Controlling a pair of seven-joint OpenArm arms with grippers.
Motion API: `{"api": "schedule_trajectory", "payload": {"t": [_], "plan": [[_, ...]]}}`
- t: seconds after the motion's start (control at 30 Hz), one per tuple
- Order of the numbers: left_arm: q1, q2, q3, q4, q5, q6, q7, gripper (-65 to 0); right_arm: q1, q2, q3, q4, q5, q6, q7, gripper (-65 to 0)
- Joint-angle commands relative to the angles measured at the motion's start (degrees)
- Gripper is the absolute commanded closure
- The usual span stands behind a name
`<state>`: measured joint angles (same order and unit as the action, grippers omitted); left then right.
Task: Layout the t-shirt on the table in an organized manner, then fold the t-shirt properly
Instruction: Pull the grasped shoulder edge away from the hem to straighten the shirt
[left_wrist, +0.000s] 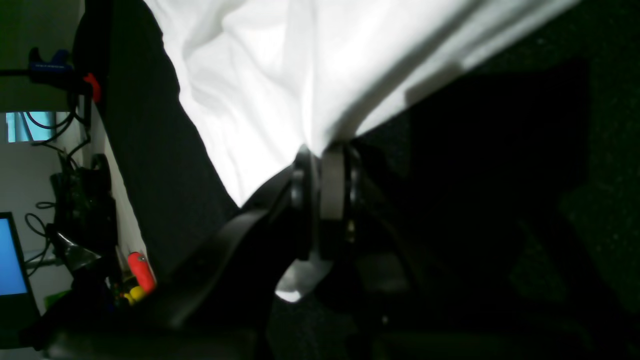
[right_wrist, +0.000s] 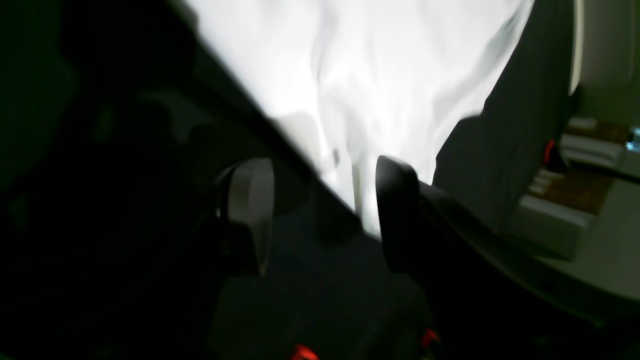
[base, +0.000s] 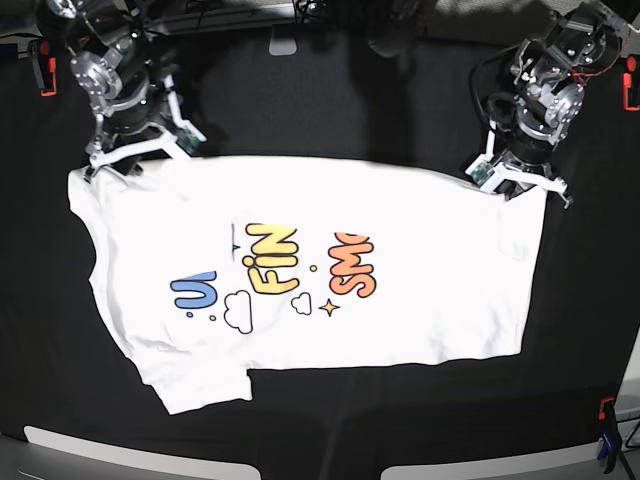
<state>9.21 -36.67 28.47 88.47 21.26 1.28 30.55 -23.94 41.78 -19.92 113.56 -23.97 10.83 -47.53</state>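
Starting with the left wrist view: the left gripper is being seen clamped tight on a corner of the t-shirt, with a scrap of white fabric poking out below the jaws. Only a thin pinch is being held, so it could be slipping free if the cloth gets tugged hard.

In the right wrist view, the right gripper is standing wide apart, with the shirt's edge lying between the fingers and nothing being gripped yet. If this arm gets lifted before the jaws are closed, only one corner would be getting pulled and the shirt would probably be getting skewed.

From the base view, the shirt is lying print-up, mostly flat on the table, with one sleeve bunched under at the near edge. Both arms are being held low and angled down at the two far corners of the shirt.
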Motion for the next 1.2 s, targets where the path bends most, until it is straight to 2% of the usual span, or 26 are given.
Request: {"api": "schedule_trajectory", "payload": {"t": [0.0, 0.13, 0.3, 0.4, 0.57, 0.63, 0.77, 0.93, 1.0, 1.07, 1.17], "plan": [[0.1, -0.8, -0.2, 0.0, -0.3, 0.2, 1.5, 0.0, 0.4, 1.3, 0.4, -0.3, -1.9, -0.5, 1.3, -31.6], [0.1, -0.8, -0.2, 0.0, -0.3, 0.2, 0.9, 0.0, 0.9, 2.0, 0.4, -5.1, -4.8, -0.6, 6.5, -31.6], [0.1, -0.8, -0.2, 0.0, -0.3, 0.2, 0.9, 0.0, 4.9, 2.0, 0.4, -11.9, -2.8, -0.6, 13.4, -31.6], [0.1, -0.8, -0.2, 0.0, -0.3, 0.2, 0.9, 0.0, 8.4, 1.9, 0.4, -15.6, -2.7, -0.6, 15.6, -31.6], [0.1, -0.8, -0.2, 0.0, -0.3, 0.2, 0.9, 0.0, 12.4, 1.9, 0.4, -17.9, -2.6, -0.4, 15.4, -31.6], [0.1, -0.8, -0.2, 0.0, -0.3, 0.2, 1.1, 0.0, 12.5, 1.9, 0.4, -17.9, -2.6, 0.8, 15.4, -31.6], [0.1, -0.8, -0.2, 0.0, -0.3, 0.2, 1.1, 0.0, 10.7, 1.9, -0.2, -17.9, -2.4, 4.0, 14.5, -31.6], [0.1, -0.8, -0.2, 0.0, -0.3, 0.2, 1.1, 0.0, 7.6, 1.9, -1.8, -17.9, -3.2, 4.0, 14.5, -31.1], [0.1, -0.8, -0.2, 0.0, -0.3, 0.2, 1.1, 0.0, 7.2, 1.9, -2.7, -17.9, -3.3, 3.9, 14.3, -26.5], [0.1, -0.8, -0.2, 0.0, -0.3, 0.2, 1.1, 0.0, 7.3, 1.9, -3.3, -17.9, -3.3, 3.0, 14.3, -19.0], [0.1, -0.8, -0.2, 0.0, -0.3, 0.2, 1.1, 0.0, 7.3, 1.9, -3.4, -17.9, -3.3, -0.6, 14.2, -9.3]]}}
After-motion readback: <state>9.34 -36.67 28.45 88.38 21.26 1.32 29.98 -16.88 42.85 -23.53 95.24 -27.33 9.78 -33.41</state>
